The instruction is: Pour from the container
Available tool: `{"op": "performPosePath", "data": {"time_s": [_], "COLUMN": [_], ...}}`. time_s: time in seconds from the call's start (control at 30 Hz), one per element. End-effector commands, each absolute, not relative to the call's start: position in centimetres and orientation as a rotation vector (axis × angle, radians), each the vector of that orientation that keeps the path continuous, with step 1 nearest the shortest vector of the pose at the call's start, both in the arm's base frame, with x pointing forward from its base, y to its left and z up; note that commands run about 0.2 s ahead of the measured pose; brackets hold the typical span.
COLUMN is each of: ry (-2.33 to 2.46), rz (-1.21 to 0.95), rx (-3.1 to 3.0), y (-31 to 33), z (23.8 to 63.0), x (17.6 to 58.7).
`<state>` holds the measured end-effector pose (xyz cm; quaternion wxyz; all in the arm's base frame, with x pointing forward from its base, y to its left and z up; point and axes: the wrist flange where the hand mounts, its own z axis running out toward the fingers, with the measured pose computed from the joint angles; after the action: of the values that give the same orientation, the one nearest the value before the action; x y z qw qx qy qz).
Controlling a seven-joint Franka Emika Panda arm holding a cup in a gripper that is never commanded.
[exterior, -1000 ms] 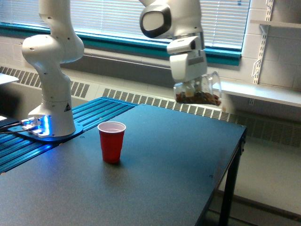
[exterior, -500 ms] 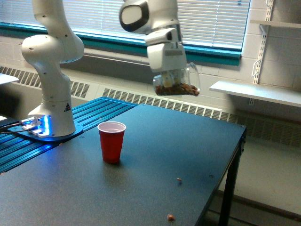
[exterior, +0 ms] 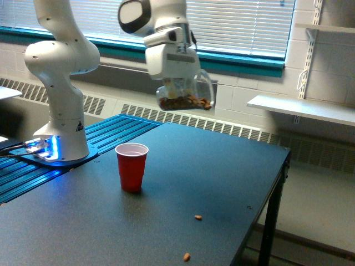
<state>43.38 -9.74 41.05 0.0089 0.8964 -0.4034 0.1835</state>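
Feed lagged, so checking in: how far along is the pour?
Nothing poured yet: the red cup shows only its white inside. In hand: the gripper holds the clear cup of nuts tilted, above and to the exterior view's right of the red cup. Two nuts lie on the table. Left: lining up and pouring.

arm: top runs out past my upper edge | gripper: fingers hidden behind the clear cup, can't judge closure | table: near side cut off
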Motion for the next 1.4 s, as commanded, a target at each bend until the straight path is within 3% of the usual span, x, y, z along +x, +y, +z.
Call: {"op": "performPosePath", "data": {"time_s": [0.03,1.4], "ry": [-1.293,-1.212], "rz": [0.576,0.415], "rx": [2.766,2.718], "y": [-10.2,-8.9], "z": [40.7,38.3], "x": [41.3,30.3]}}
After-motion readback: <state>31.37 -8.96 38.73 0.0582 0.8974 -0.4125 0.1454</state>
